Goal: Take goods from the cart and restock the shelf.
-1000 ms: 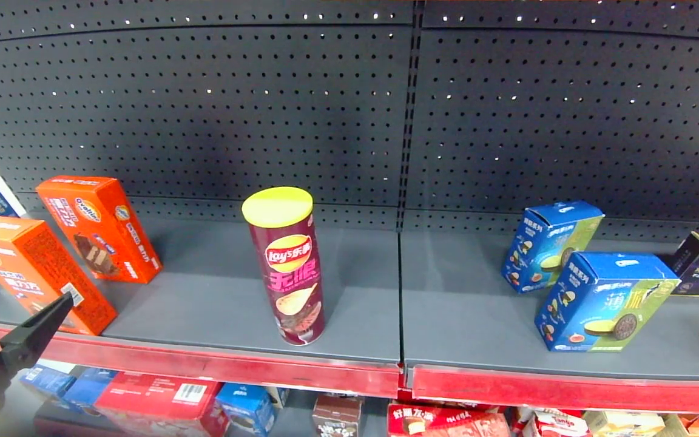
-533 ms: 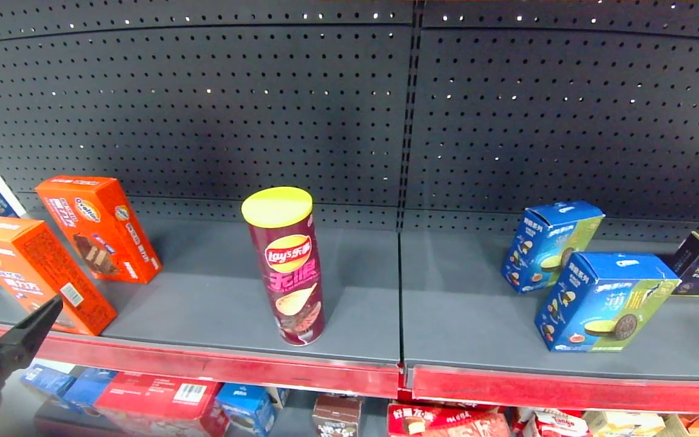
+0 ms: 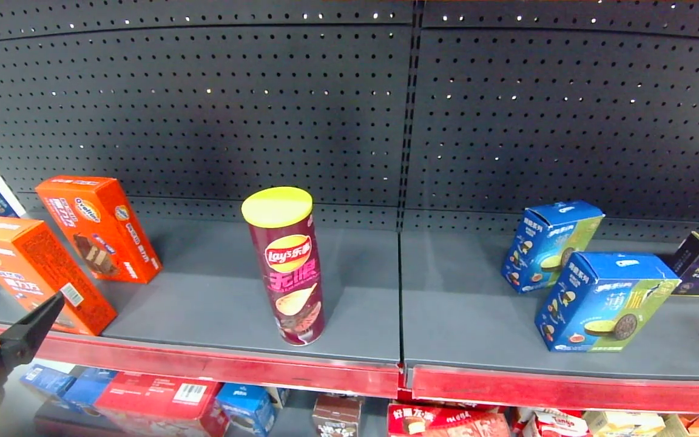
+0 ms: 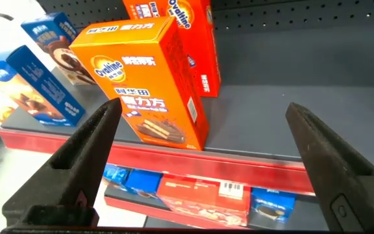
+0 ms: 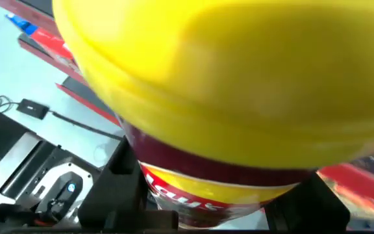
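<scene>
The right jaws are closed on a yellow-lidded chip can, gripping its body on both sides, likely so it reaches the shelf upright. A matching can stands mid-shelf, with bare space at its 3 o'clock. The left jaws hang wide apart and empty at its 8 o'clock, before the orange box

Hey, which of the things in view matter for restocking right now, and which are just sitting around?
In the job: chips can clamped in the right gripper; shelf; open left gripper.
Just sitting there: standing chips can, already shelved; orange boxes; blue cookie boxes; lower-shelf goods.
</scene>
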Controlling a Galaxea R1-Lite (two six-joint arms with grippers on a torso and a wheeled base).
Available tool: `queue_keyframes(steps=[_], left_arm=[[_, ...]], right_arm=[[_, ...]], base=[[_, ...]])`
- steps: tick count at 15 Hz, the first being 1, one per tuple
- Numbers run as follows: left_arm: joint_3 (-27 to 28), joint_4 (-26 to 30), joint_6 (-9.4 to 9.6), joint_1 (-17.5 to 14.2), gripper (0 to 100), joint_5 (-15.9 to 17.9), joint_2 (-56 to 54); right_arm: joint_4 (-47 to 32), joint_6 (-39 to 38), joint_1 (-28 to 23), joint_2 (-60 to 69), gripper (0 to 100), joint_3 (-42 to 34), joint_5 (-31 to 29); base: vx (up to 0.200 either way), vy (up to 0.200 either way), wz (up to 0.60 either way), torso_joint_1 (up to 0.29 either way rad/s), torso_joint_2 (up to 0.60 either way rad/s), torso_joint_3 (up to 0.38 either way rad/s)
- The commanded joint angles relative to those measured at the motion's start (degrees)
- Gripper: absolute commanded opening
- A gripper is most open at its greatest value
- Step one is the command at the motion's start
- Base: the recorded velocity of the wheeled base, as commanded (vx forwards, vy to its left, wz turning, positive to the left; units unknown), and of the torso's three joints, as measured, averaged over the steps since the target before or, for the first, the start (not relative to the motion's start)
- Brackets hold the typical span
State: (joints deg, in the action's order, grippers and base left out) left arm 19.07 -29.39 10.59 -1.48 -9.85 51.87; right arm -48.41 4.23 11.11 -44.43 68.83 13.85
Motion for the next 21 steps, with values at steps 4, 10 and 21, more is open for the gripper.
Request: queue_keyframes(steps=[4,10,21], left_arm=[[-0.52,0.04,1.1,-0.02,100,0.01,0.34],[-0.26,-0.05,1.27,-0.02,100,-0.08,1.21],[-0.17,-0.05,1.27,-0.02,100,-0.08,2.27]], right_arm=[[12.55,-0.36,4.63,-3.55,0,-7.74,0.04],[17.74,-3.44,10.95,-9.44,0,-7.66,-0.05],[31.36,-4.85,19.13,-22.45,0,-6.95,-0.31]], base=[[0.0,0.0,0.0,0.0,0.0,0.0],[0.0,0.0,0.0,0.0,0.0,0.0],[0.0,0.0,0.0,0.0,0.0,0.0]])
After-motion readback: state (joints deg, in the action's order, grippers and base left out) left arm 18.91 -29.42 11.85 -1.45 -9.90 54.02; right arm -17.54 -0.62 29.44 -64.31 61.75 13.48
